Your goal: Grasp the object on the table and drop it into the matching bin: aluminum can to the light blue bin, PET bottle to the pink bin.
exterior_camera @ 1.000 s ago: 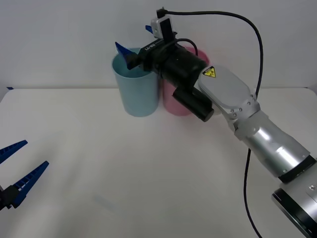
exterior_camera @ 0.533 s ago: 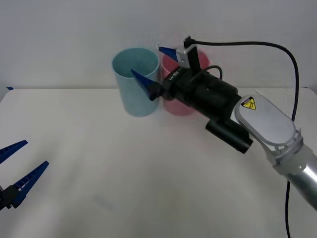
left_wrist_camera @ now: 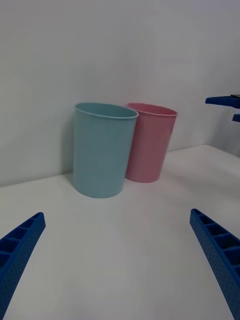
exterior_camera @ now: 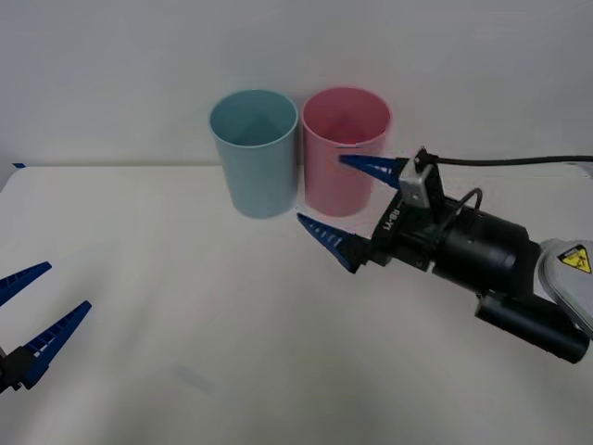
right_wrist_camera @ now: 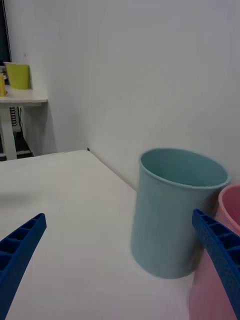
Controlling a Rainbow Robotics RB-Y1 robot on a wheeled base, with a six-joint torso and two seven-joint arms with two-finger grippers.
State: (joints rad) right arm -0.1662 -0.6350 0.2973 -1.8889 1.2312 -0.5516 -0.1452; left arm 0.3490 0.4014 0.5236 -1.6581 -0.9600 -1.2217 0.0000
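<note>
The light blue bin [exterior_camera: 253, 158] and the pink bin [exterior_camera: 345, 120] stand side by side at the back of the white table [exterior_camera: 185, 306]. The aluminum can is out of view. My right gripper [exterior_camera: 320, 188] hangs open and empty in front of the pink bin, pointing left toward the bins. The right wrist view has its open fingers [right_wrist_camera: 20, 250] framing the light blue bin [right_wrist_camera: 175, 215], with the pink bin [right_wrist_camera: 207, 295] beside it. My left gripper [exterior_camera: 67, 286] hangs open over the table's near left. Its wrist view faces the light blue bin [left_wrist_camera: 102, 150] and the pink bin [left_wrist_camera: 150, 145].
A black cable [exterior_camera: 519, 159] runs from the right wrist off to the right. The right arm's black and silver body [exterior_camera: 500, 269] lies over the table's right side. A side table with a yellow object [right_wrist_camera: 19, 76] stands far off in the room.
My right gripper has drawn back from over the light blue bin, moving right and toward me, and now sits lower in front of the pink bin. The left arm has not moved.
</note>
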